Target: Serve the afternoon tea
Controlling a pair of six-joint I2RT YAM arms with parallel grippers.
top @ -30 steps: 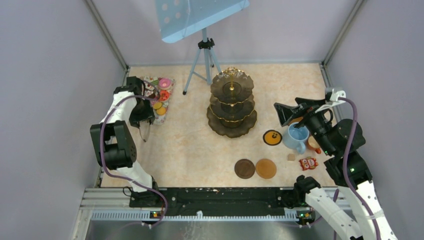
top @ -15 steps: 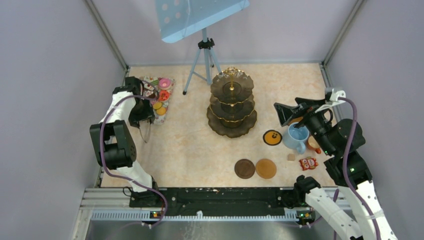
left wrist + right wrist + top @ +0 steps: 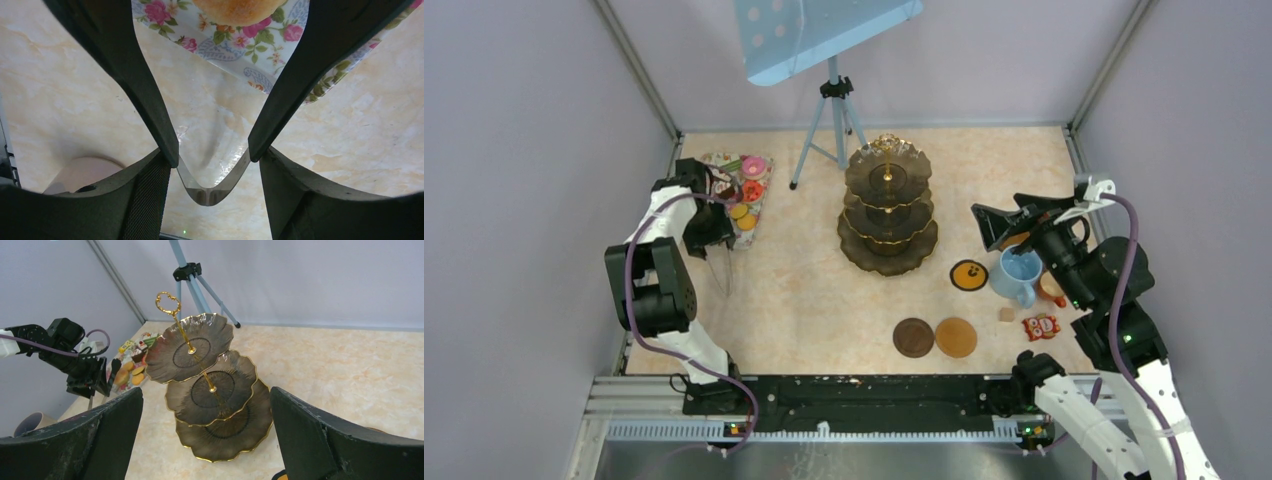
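The dark three-tier stand with gold rims stands empty mid-table, also in the right wrist view. Small cakes and orange tarts lie on the floral mat at the far left. My left gripper sits at the mat's near edge, part open around the black tongs; their arms reach toward an orange tart. My right gripper hangs open and empty above the light blue mug, facing the stand. Two brown coasters lie near the front.
A dark coaster with a yellow centre lies left of the blue mug. An orange-brown mug is partly hidden by my right arm. A red packet and a small cube lie nearby. A tripod stands at the back.
My left wrist has shifted slightly at the mat's edge, still holding the tongs. The right arm has not moved.
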